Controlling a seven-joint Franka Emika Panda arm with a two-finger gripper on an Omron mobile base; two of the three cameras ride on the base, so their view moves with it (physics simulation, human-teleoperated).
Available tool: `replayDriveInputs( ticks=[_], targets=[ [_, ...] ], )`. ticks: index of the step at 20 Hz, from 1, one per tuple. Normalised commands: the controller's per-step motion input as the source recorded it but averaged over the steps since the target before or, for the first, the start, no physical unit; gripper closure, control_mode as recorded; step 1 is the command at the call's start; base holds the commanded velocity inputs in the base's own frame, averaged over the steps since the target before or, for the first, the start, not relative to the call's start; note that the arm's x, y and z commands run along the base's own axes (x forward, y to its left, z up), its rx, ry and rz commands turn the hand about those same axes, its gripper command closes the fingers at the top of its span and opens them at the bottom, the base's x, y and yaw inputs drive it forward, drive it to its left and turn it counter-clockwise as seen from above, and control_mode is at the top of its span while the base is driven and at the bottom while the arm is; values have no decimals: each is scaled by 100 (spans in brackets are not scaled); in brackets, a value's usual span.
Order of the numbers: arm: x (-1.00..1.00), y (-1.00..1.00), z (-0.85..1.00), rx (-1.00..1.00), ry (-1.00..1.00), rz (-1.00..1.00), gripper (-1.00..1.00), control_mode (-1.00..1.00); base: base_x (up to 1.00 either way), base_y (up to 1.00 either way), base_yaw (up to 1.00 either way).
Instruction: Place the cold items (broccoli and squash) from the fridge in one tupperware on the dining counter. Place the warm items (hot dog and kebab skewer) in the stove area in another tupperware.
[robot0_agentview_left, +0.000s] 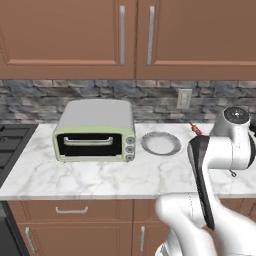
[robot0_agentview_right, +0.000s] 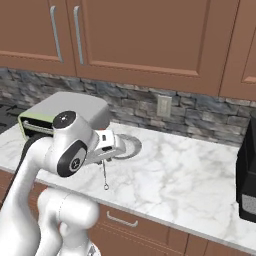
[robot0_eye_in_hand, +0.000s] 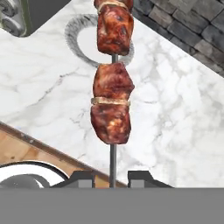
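I've got the kebab skewer (robot0_eye_in_hand: 112, 87) in the fingers (robot0_eye_in_hand: 83, 178), which are part-open around the bare metal rod near its ring end. In the hand view the skewer's long axis runs straight away from the gripper (robot0_eye_in_hand: 112, 179), bottom to top of frame, w/ browned meat chunks stacked along the far half and the top chunk cut off by the frame edge.

Skewer is up in the air over the marble surface (robot0_eye_in_hand: 175, 113), above its front part, not touching it. Beyond it sits a round grey-rimmed plate (robot0_eye_in_hand: 78, 39).

Right base view gives me what the hand cam can't: the thin rod (robot0_agentview_right: 105, 175) sticks out from the gripper, roughly level, ring end towards the surface's front edge. Meat isn't clear there, it's behind the wrist.

Left base view adds the layout: toaster oven (robot0_agentview_left: 95, 131) left of the plate (robot0_agentview_left: 160, 143), outlet (robot0_agentview_left: 184, 99) on the stone wall, stove edge (robot0_agentview_left: 11, 145) at far left. A reddish bit of the skewer (robot0_agentview_left: 196, 130) peeks out just left of the arm.
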Motion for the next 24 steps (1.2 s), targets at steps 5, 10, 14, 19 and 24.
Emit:
replayDriveInputs(
  ticks=[5,10,14,19,24],
  targets=[
    [0,0,0,0,0,0,100,100,-71,14,16],
    [0,0,0,0,0,0,100,100,-95,24,53],
    [0,0,0,0,0,0,100,100,-63,23,96],
    [0,0,0,0,0,0,100,100,-62,11,99],
    [0,0,0,0,0,0,100,100,-98,-2,82]
  ],
)
